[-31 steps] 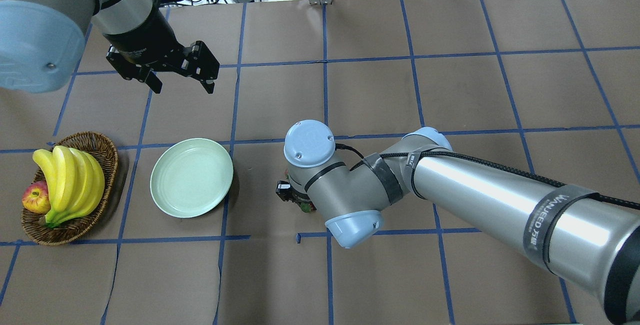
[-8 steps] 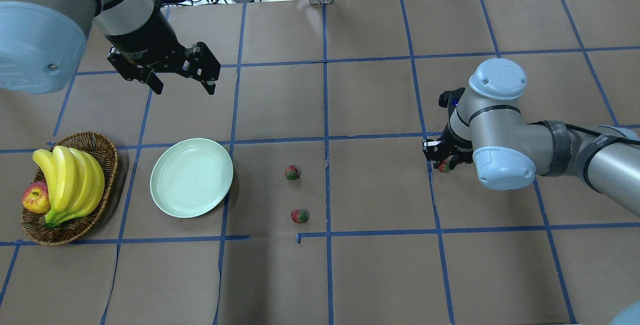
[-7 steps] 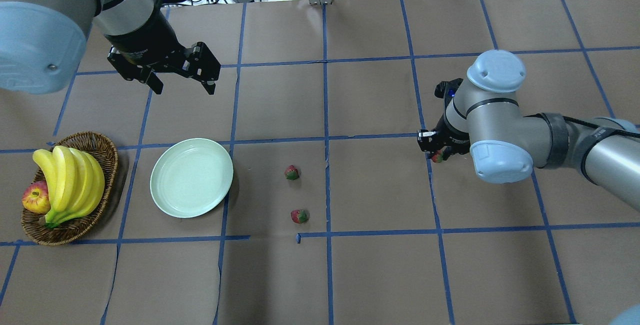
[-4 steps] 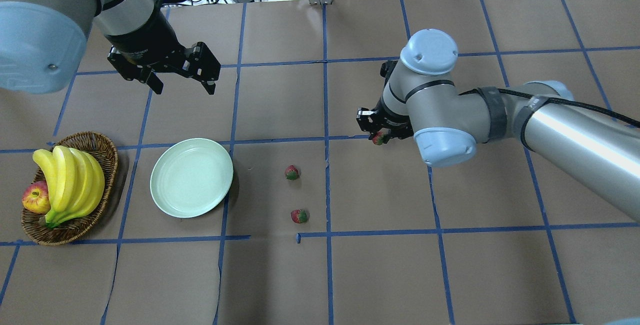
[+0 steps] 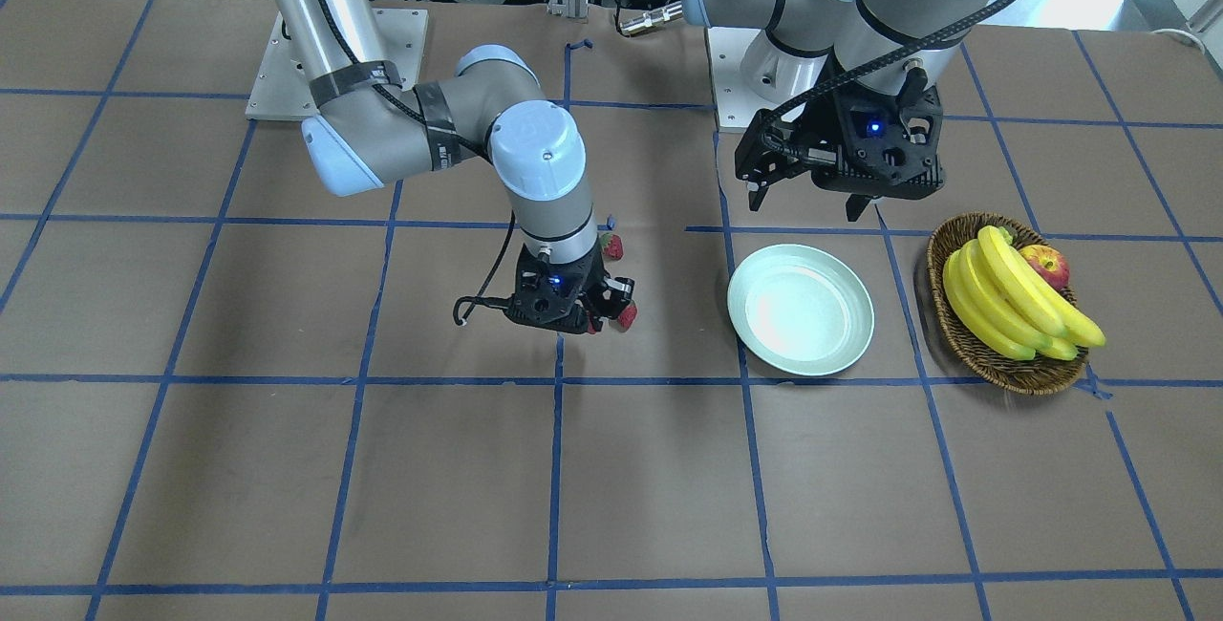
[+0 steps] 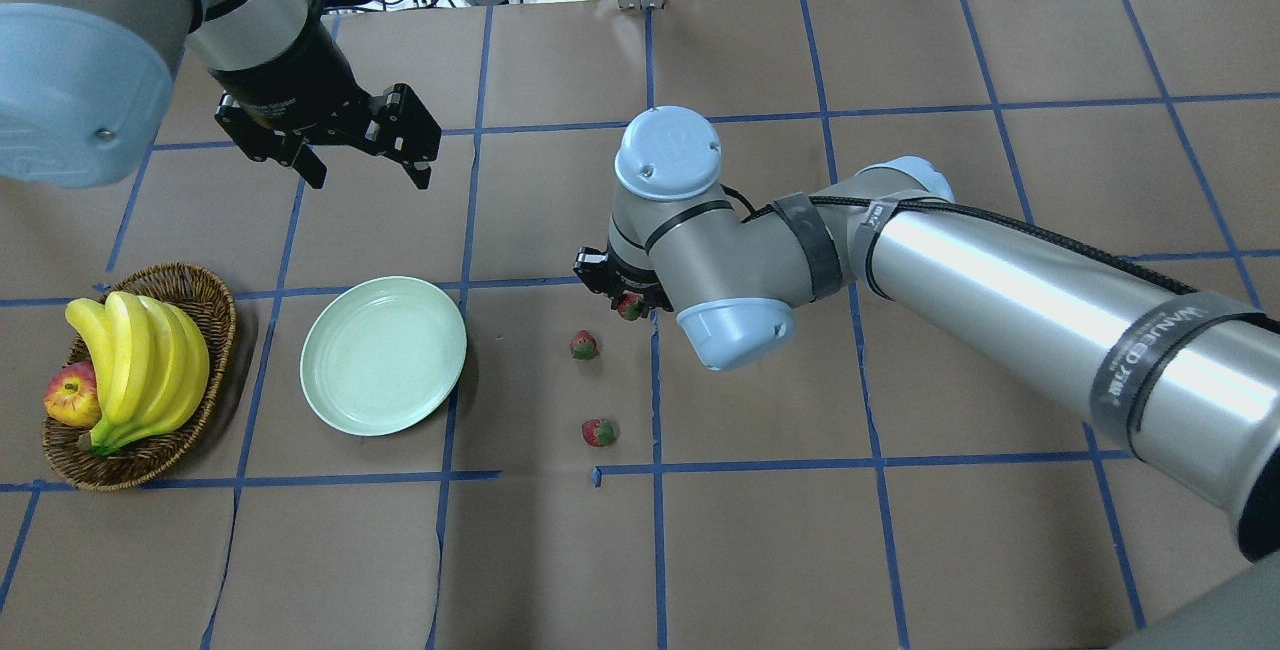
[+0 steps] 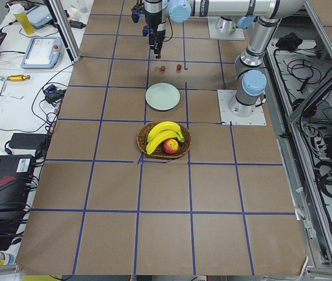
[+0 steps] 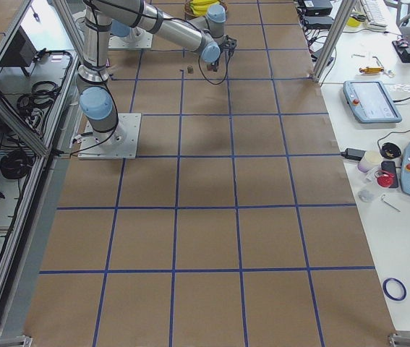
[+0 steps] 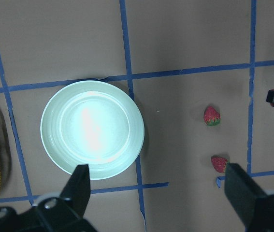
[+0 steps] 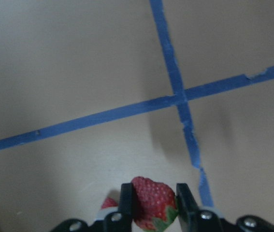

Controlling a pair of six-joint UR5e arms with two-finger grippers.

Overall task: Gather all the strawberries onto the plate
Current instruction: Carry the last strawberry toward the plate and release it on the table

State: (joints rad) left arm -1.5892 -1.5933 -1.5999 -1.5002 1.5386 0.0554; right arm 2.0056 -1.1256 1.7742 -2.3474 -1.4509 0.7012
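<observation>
The pale mint plate lies with nothing on it, left of centre. Two strawberries rest on the paper to its right, one nearer the plate's level and one closer to my base; both also appear in the left wrist view. My right gripper hangs just beyond them, shut on a third strawberry that sits between its fingers. My left gripper hovers open above the table behind the plate, with nothing in it.
A brown wicker basket with bananas and an apple stands left of the plate. Blue tape lines grid the brown paper. Cables and gear lie beyond the table's far edge.
My right arm has swept left across the table with the strawberry in its gripper, from the right side to just beyond the two loose strawberries. The left arm has not moved.
</observation>
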